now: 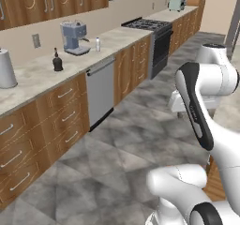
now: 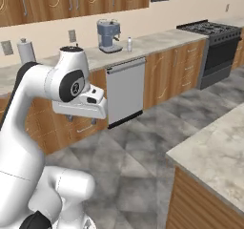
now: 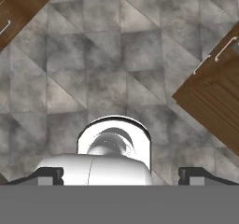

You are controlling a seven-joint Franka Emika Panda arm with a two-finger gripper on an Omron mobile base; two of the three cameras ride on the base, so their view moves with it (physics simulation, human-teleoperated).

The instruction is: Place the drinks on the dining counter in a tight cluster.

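1. Far to the left, on the marble worktop under the wall cabinets, the squat black bottle is standing upright on its base, its long axis vertical.
2. Further right along that worktop, just beside the blue coffee machine, the small white bottle is also standing upright; the right base view is showing it at the machine's right side. A tall dark-red bottle is not something I can make out here.
3. In the middle, the gripper is hanging over bare grey floor, pointing downward, its dark fingertips spread wide apart and grasping nothing.
4. Both visible drinks are therefore lying well apart from the fingers, away across the floor and higher, at worktop level; a grasp looks to need the base driving toward the worktop first.
5. At the right, the dining counter is sitting nearest the arm.
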